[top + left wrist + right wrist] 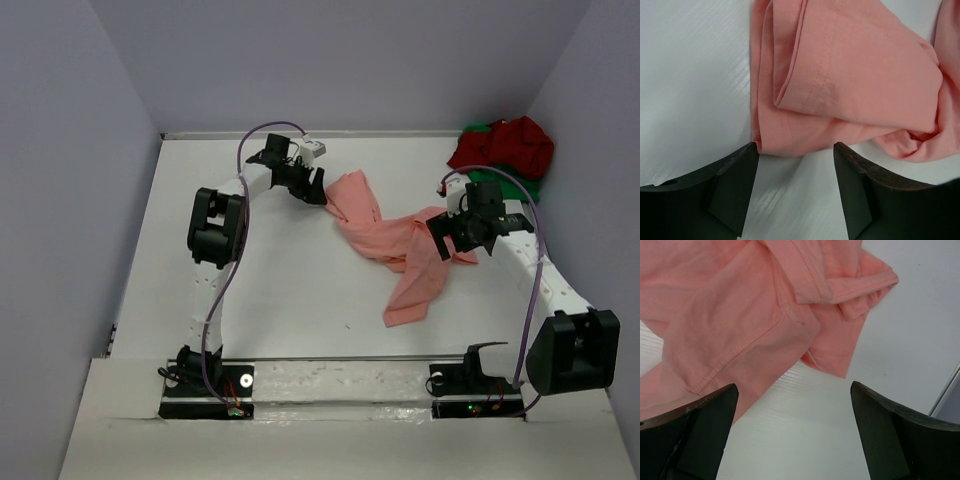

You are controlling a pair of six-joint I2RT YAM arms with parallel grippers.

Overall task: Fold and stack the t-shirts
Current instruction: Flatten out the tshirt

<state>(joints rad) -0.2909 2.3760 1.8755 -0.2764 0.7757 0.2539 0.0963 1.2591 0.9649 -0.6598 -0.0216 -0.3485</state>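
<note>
While left hand [795, 147] and right hand [794, 387] gape empty, best pinch single hems. Take the pink shirt [400, 245] at ten and three o'clock.

Robotics lab cell, plain grey walls [350, 60] around a white table [280, 300], left arm [215, 230] and right arm [545, 280] bolted at its near edge

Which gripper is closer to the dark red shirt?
Right. The right gripper is a short way in front of the dark red shirt; the left gripper is farther off, beyond the pink shirt.
</note>
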